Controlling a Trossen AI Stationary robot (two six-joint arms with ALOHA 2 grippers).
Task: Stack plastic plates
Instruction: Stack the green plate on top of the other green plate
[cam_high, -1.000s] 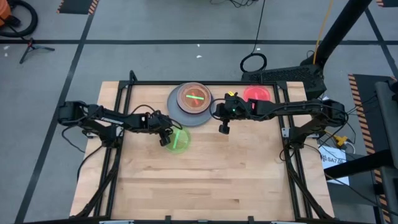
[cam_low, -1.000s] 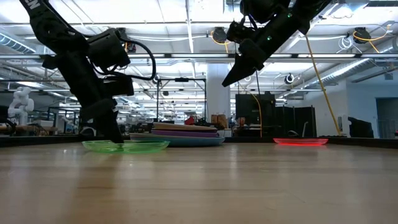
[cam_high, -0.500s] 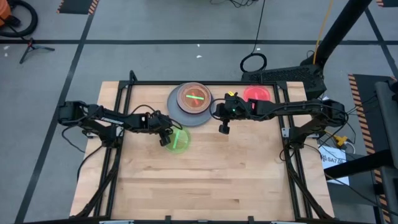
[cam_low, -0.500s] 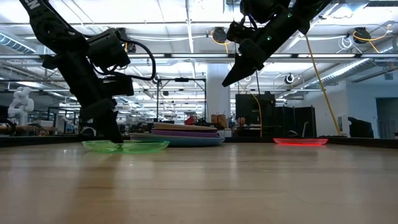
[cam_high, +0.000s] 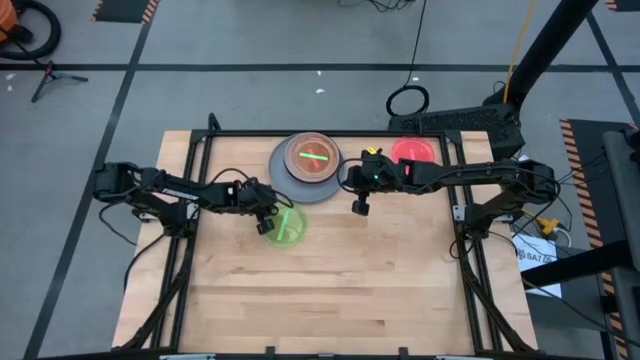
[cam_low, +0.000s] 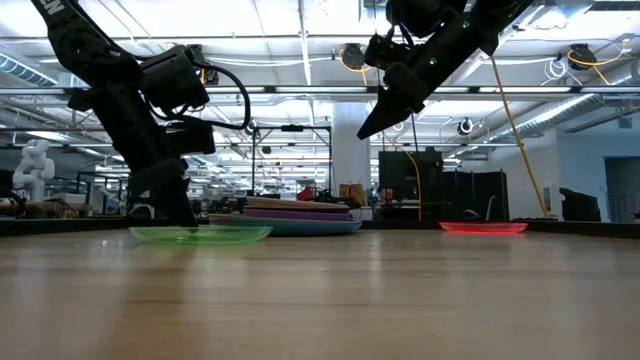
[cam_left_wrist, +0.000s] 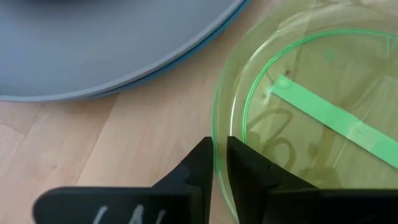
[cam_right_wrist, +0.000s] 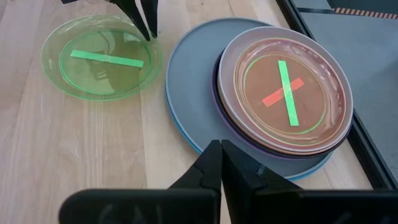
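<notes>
Since a second ago the left gripper has closed on the rim of the green plate, which lies flat on the worktop just beside the stack. That thin-edge grip could slip as it lifts. The plate's green strip runs across it. The right gripper, fingers pressed together, hovers near the stack.
</notes>
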